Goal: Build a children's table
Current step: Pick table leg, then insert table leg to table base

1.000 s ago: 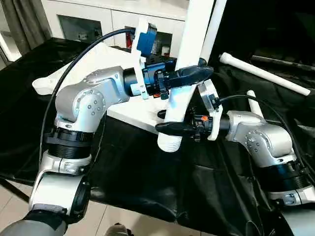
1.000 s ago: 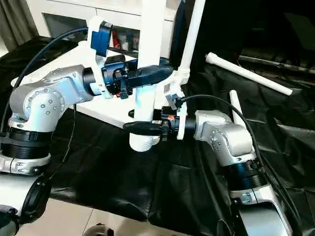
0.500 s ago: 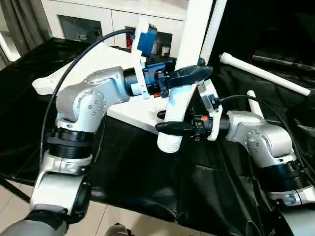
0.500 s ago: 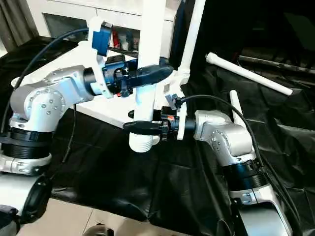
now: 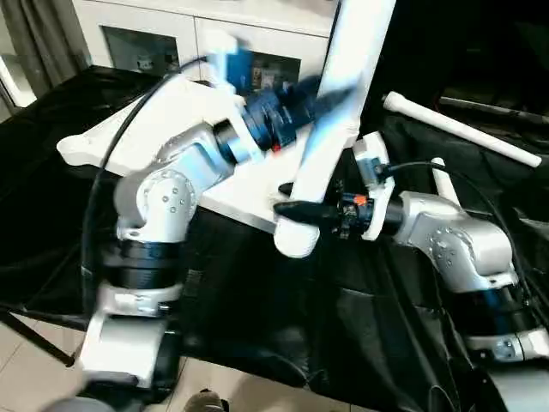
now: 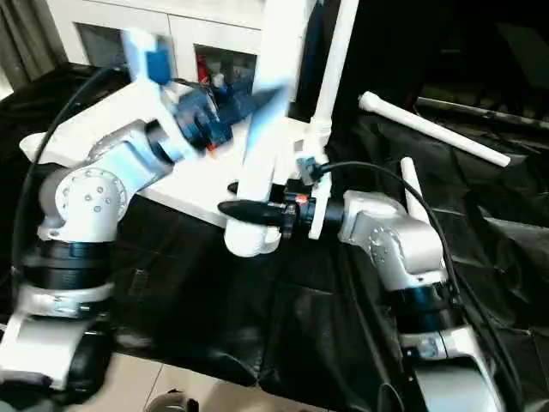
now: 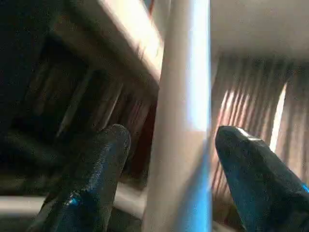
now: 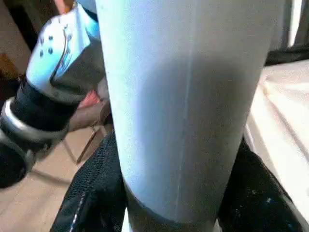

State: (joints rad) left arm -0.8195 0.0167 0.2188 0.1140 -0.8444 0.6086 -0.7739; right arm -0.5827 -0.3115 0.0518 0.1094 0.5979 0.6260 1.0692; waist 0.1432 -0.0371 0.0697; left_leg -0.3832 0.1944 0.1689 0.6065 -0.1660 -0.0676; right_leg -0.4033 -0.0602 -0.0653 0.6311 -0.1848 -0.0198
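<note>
A white tubular leg [image 5: 330, 129] stands tilted in the air over the tabletop's near edge, its ribbed end [image 5: 292, 240] lowest. My right gripper [image 5: 285, 199] is shut on its lower part; in the right wrist view the leg [image 8: 183, 96] fills the gap between the black fingers [image 8: 91, 193]. My left gripper [image 7: 171, 135] is open around the leg [image 7: 181, 121] higher up, with a gap on each side of it. The white tabletop [image 5: 129, 129] lies on the black cloth. A second leg [image 6: 336, 60] stands upright at the tabletop's far corner.
Two loose white legs lie on the black cloth at the right, one long [image 5: 463, 129] and one beside my right forearm [image 5: 442, 176]. A white cabinet [image 5: 171, 34] with glass doors stands behind. The cloth-covered table ends at the near edge above the tiled floor [image 5: 26, 343].
My left gripper has opened off the leg and the left arm is swinging up and back, blurred. The leg now leans more to the right at its top. The right gripper keeps its hold.
</note>
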